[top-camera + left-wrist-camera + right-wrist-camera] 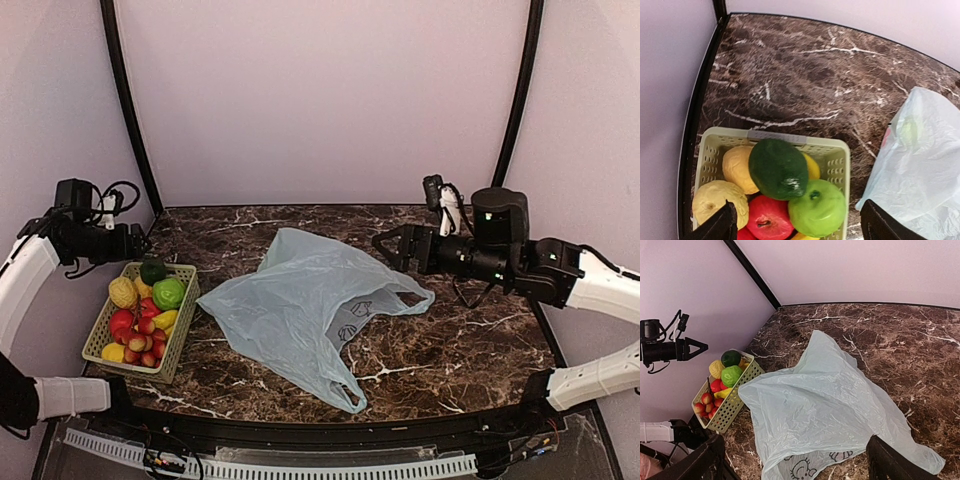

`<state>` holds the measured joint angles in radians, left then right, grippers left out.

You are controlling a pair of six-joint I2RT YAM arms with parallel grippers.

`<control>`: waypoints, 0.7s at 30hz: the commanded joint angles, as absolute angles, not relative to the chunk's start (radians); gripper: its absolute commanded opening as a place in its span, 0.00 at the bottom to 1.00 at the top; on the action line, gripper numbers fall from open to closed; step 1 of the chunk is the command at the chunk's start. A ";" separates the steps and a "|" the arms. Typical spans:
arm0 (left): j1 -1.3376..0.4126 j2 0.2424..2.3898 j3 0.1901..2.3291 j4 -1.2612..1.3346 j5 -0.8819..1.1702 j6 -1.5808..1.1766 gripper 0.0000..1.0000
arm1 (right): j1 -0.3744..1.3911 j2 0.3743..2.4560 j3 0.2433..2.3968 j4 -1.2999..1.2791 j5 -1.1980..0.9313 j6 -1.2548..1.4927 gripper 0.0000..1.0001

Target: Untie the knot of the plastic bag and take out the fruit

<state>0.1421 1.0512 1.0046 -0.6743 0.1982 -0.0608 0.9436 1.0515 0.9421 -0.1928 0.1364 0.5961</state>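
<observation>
Dark brown marble table [470,340] veined in white, with pale lilac walls behind it and black poles up the corners. From where I stand, the plastic bag [300,300] lies in the middle of the table, spread out flat and crinkled. It is a thin, see-through pale blue-green sheet with a faint dark print [355,315] toward its near right side. One loop handle [348,398] trails toward the near edge and the other handle [415,297] points right. The two are well apart.

Just left of the bag sits a pale green slotted basket [185,320]. It holds a bright green fruit [168,293], a dark green round one [153,270], yellow fruit [122,291], and a cluster of small red fruits [145,340] at its near end. Through the left wrist camera, a faint greenish patch shows through the plastic near the bag's left edge; I cannot tell what it is.

The left gripper [138,243] hangs over the far end of the basket. Its fingers [715,225] are spread wide, with nothing between them, and touch no fruit. The right gripper [380,245] hovers above the bag's far right part. Its jaws are also wide apart and empty, clear of the plastic.
</observation>
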 commanded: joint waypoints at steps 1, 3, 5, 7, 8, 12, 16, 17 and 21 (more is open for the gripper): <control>0.013 1.013 1.068 -0.728 0.256 -0.093 0.84 | 0.937 1.005 0.903 -0.221 0.146 0.577 0.94; -0.071 1.012 1.073 -0.709 0.289 -0.115 0.84 | 0.937 0.992 0.881 -0.230 0.129 0.581 0.91; -0.143 1.014 1.067 -0.666 0.318 -0.141 0.84 | 0.937 0.980 0.856 -0.239 0.101 0.589 0.88; -0.201 1.024 1.059 -0.613 0.345 -0.171 0.85 | 0.937 0.975 0.829 -0.246 0.065 0.596 0.85; -0.231 1.031 1.056 -0.575 0.353 -0.192 0.85 | 0.938 0.973 0.812 -0.250 0.047 0.604 0.82; -0.293 1.108 1.063 -0.493 0.371 -0.232 0.84 | 0.948 0.970 0.755 -0.240 0.005 0.629 0.73; -0.355 1.219 1.104 -0.438 0.390 -0.260 0.84 | 0.970 0.978 0.698 -0.198 -0.035 0.666 0.67; -0.380 1.252 1.109 -0.425 0.395 -0.264 0.84 | 0.976 0.985 0.682 -0.181 -0.038 0.676 0.65; -0.435 1.348 1.141 -0.363 0.415 -0.282 0.84 | 1.002 1.041 0.632 -0.098 -0.057 0.719 0.60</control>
